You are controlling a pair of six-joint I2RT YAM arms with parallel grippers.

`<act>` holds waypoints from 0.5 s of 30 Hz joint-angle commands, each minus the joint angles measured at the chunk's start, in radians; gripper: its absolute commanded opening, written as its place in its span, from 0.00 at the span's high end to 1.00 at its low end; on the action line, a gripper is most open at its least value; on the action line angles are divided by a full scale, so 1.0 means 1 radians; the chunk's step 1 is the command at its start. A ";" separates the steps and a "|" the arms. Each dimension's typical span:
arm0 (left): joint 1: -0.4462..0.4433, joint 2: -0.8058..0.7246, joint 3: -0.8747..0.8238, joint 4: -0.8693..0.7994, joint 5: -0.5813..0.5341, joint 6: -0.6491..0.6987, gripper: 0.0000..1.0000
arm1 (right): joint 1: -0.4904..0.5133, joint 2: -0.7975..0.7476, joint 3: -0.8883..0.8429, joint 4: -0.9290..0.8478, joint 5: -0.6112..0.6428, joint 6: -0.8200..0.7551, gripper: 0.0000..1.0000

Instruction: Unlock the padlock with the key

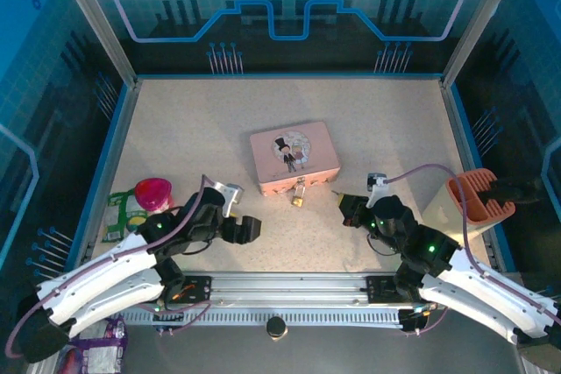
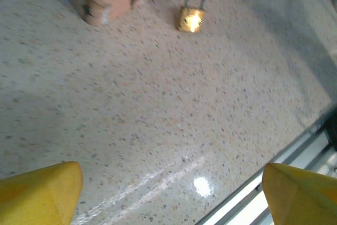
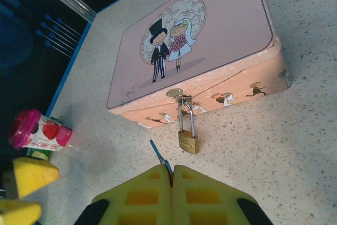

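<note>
On your left, the left pincer [image 2: 171, 193] hangs released over the counter [image 2: 158, 109], jaws wide apart and holding nothing, with the padlock [image 2: 190, 18] ahead of it. The padlock lies against the front wall of the pink wedding-couple tin [image 3: 200, 35]. Its shackle [image 3: 185, 117] is threaded through the tin's hasp [image 3: 175, 94] and looks seated in the brass body, so it is not unlocked. On your right, the right pincer [image 3: 171, 175] is clenched on the key [image 3: 159, 155]. The tip points toward the padlock, near it but apart. The pickup looks done — you have the insertion and the turn left.
</note>
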 commanded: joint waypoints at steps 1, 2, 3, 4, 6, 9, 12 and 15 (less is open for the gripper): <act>-0.031 0.059 -0.037 0.116 0.044 0.003 0.13 | 0.002 -0.017 -0.024 0.025 0.040 0.060 1.00; -0.035 0.087 -0.039 0.137 0.045 0.009 0.14 | 0.007 -0.018 -0.028 0.027 0.046 0.065 1.00; -0.041 0.119 -0.038 0.155 0.046 0.011 0.15 | 0.014 -0.021 -0.034 0.030 0.051 0.070 1.00; -0.048 0.150 -0.034 0.173 0.042 0.012 0.16 | 0.020 -0.023 -0.040 0.037 0.055 0.071 1.00; -0.061 0.197 -0.032 0.231 0.026 0.004 0.16 | 0.029 -0.022 -0.049 0.043 0.060 0.076 1.00; -0.074 0.292 -0.027 0.377 0.006 -0.046 0.20 | 0.034 -0.022 -0.058 0.047 0.063 0.078 1.00; -0.104 0.406 -0.016 0.543 -0.039 -0.086 0.23 | 0.034 -0.030 -0.062 0.050 0.070 0.078 1.00; -0.125 0.529 0.019 0.656 -0.100 -0.085 0.24 | 0.034 -0.037 -0.066 0.053 0.072 0.078 1.00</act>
